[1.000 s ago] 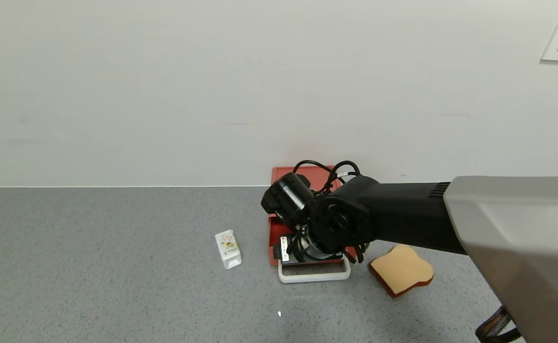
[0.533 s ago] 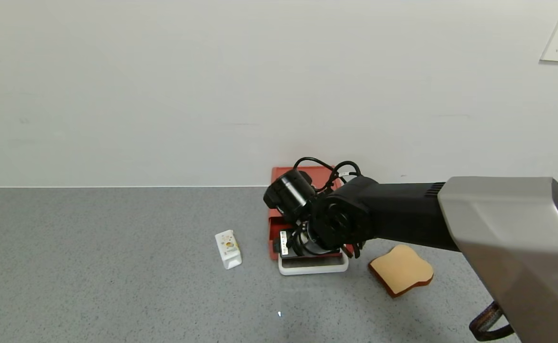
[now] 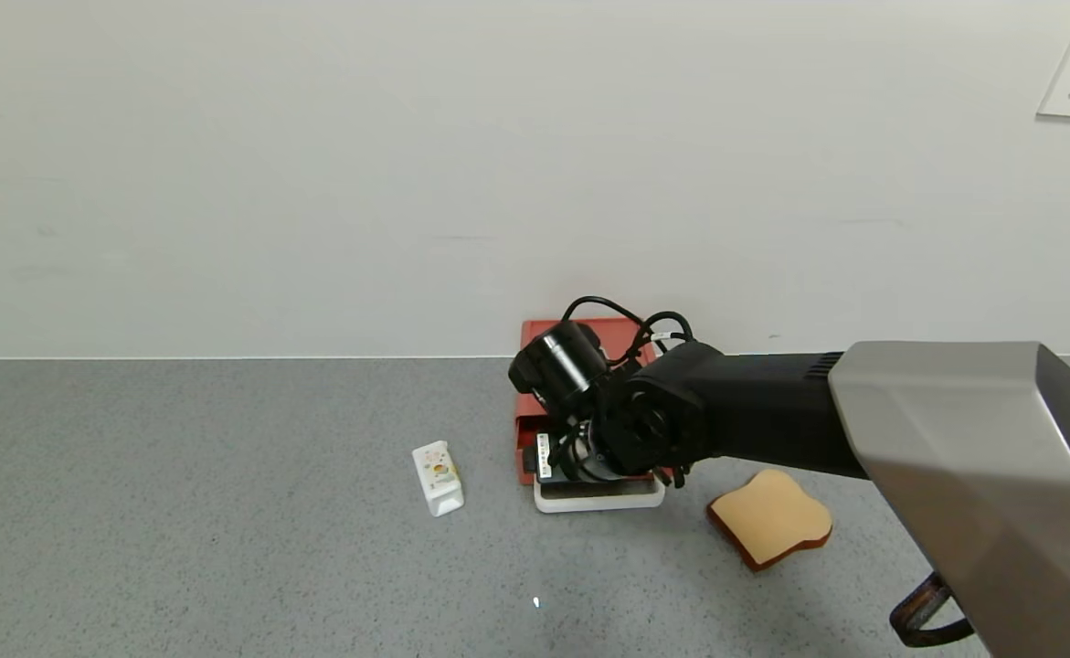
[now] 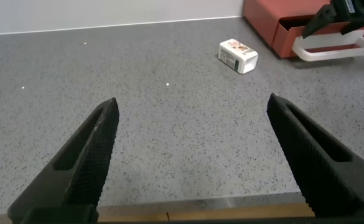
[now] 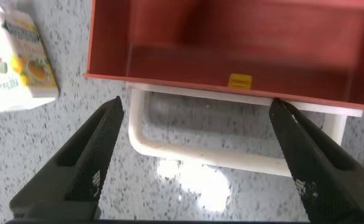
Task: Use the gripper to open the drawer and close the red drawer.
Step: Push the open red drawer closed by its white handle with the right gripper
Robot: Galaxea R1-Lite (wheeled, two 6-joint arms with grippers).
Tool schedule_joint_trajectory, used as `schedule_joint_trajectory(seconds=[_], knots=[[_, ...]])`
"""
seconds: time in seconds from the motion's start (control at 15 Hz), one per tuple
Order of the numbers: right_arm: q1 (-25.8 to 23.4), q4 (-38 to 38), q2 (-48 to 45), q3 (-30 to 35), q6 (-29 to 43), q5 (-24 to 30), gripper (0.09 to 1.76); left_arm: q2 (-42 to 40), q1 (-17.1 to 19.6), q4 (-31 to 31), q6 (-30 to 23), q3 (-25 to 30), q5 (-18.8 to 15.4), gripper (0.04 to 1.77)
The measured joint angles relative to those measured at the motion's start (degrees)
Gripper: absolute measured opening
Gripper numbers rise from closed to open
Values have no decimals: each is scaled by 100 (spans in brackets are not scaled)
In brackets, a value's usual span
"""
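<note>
Over the front of the red drawer [image 3: 527,448] sits the right end effector [image 3: 580,466], fingers spread wide and grasping nothing: the right wrist view shows both dark fingers [image 5: 85,165] at the white loop handle [image 5: 200,152], the left one outside its left end, the right one over the bar short of its right end, with no sure contact visible. That same view looks straight down into the drawer tray [image 5: 231,43], and it's bare inside, terracotta-red walls and floor with a small yellow tab on the front lip. So the drawer is partly out of its red housing [image 3: 580,331], which sits on the grey worktop [image 3: 224,512] against the back wall. By my read, the opening half is done or nearly so, and the closing push is what's left; the tray does not look far out, so a short shove on the handle or front edge should seat it. Just to the left of the drawer lies a small white carton [image 3: 437,477], and to the right a slice of toast [image 3: 770,517], both apart from the drawer. Away on the robot's left, the left end effector [image 4: 194,155] hangs idle above bare worktop, fingers wide apart, holding nothing, with the carton and drawer well off in the distance.
</note>
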Motion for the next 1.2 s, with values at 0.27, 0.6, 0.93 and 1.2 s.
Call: schedule_joint_trajectory(seconds=[0.27,0.6,0.93,1.2], knots=[[-22,-176,30,0,-77,-2,171,0,0,-2,0,0,1,172],[-77,-451,73,0,-195,-7,171,0,0,-2,0,0,0,172],[-173,-778,158,0,-385,-10,171,0,0,0,0,0,0,172],[-221,-958,222,0,-488,-35,171,0,0,0,5,0,0,172]])
